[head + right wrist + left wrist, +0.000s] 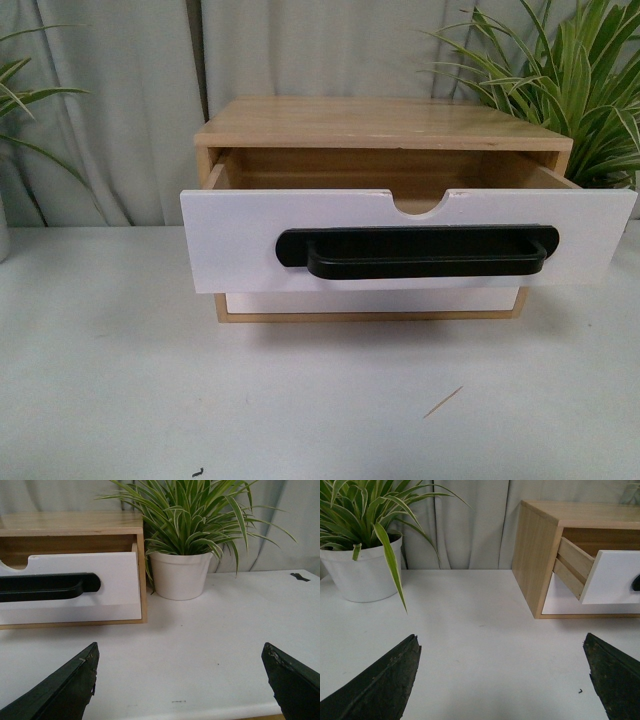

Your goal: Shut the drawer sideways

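The left gripper (500, 680) and right gripper (177, 685) both hang spread wide and empty over the white table (120, 380). Beyond, the drawer (240, 240) juts pulled out from its wooden cabinet (380, 122), with potted plants (177, 575) flanking behind.

Backdrop and bench, even soft light.
We note a pale grey pleated curtain (110, 100) across the rear and a matte white tabletop (120, 380) before it. A striped green leafy plant in a white pot (362, 575) stands left, a second potted plant (178, 575) right. A thin wooden splinter (442, 402) lies on the tabletop.
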`<action>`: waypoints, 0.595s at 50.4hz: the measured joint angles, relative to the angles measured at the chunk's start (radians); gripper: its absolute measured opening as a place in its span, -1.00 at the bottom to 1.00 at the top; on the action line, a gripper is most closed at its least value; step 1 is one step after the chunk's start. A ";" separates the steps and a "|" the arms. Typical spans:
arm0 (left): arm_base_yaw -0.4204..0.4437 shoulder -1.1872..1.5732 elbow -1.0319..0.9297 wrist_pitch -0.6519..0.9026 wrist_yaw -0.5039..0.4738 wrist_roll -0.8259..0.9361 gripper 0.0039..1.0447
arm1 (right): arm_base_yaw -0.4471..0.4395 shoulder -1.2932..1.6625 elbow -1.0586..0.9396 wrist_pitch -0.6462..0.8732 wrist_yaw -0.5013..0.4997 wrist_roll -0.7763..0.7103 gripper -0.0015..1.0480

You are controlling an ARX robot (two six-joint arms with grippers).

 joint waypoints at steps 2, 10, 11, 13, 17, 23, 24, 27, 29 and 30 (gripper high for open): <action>0.000 0.000 0.000 0.000 0.000 0.000 0.89 | 0.000 0.000 0.000 0.000 0.000 0.000 0.83; 0.000 0.000 0.000 0.000 0.000 0.000 0.89 | 0.000 0.000 0.000 0.000 0.000 0.000 0.83; 0.000 0.000 0.000 0.000 0.000 0.000 0.89 | 0.000 0.000 0.000 0.000 0.000 0.000 0.83; 0.000 0.000 0.000 0.000 0.000 0.000 0.89 | 0.000 0.000 0.000 0.000 0.000 0.000 0.83; 0.000 0.000 0.000 0.000 0.000 0.000 0.89 | 0.000 0.000 0.000 0.000 0.000 0.000 0.83; 0.000 0.000 0.000 0.000 0.000 0.000 0.89 | 0.000 0.000 0.000 0.000 0.000 0.000 0.83; 0.000 0.000 0.000 0.000 0.000 0.000 0.89 | 0.000 0.000 0.000 0.000 0.000 0.000 0.83; 0.000 0.000 0.000 0.000 0.000 0.000 0.89 | 0.000 0.000 0.000 0.000 0.000 0.000 0.83; 0.000 0.000 0.000 0.000 0.000 0.000 0.89 | 0.000 0.000 0.000 0.000 0.000 0.000 0.83; 0.000 0.000 0.000 0.000 0.000 0.000 0.89 | 0.000 0.000 0.000 0.000 0.000 0.000 0.83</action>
